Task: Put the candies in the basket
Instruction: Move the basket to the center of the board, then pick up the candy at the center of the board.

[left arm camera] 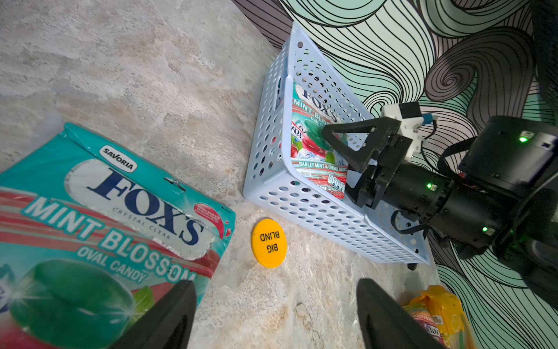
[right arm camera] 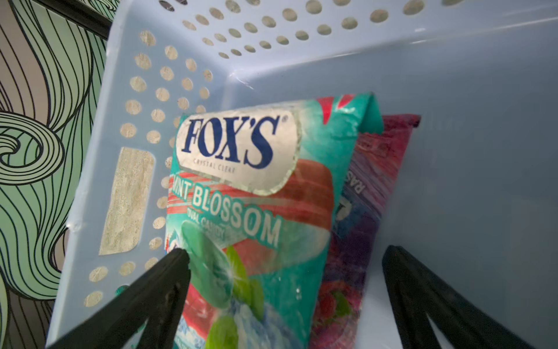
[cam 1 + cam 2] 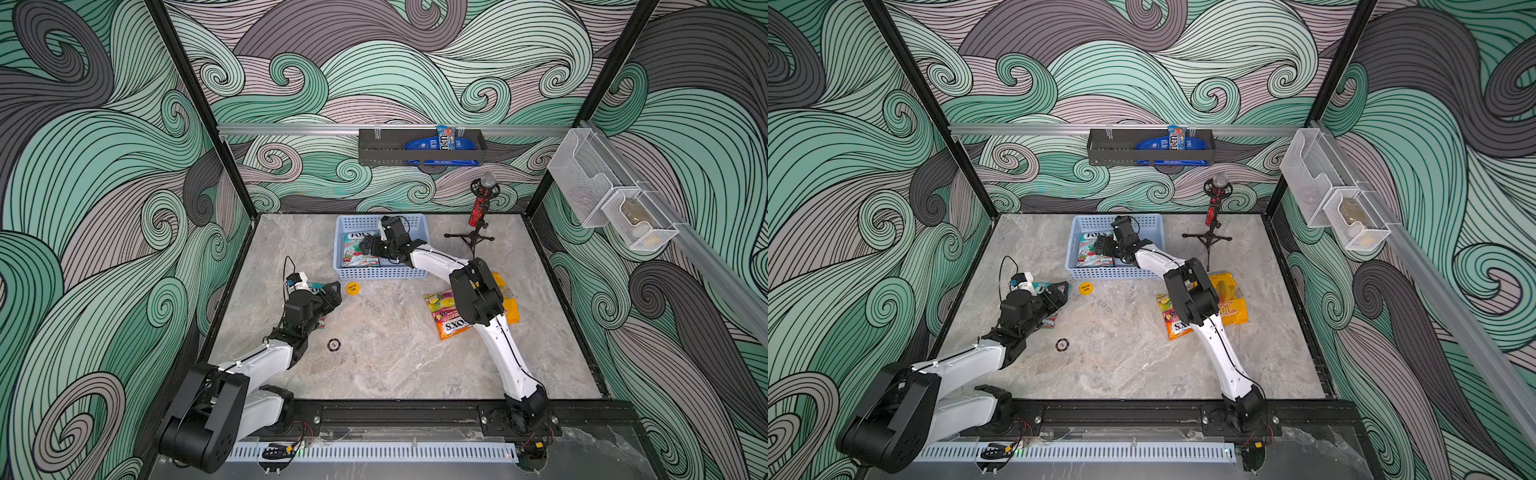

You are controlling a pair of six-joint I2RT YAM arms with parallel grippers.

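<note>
Right end effector [image 2: 287, 253] spread wide, empty, inside basket [image 3: 382, 272] at far edge of counter [image 3: 395, 365], above teal bag [image 2: 241, 196] and purple bag [image 2: 371, 181]. Left end effector [image 1: 276, 284] likewise parted, at second teal bag [image 1: 105, 211] near left edge.

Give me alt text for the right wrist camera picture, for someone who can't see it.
A teal FOX'S Mint Blossom candy bag lies in the light blue basket, partly covering a purple bag. The right gripper hangs open above them.
</note>
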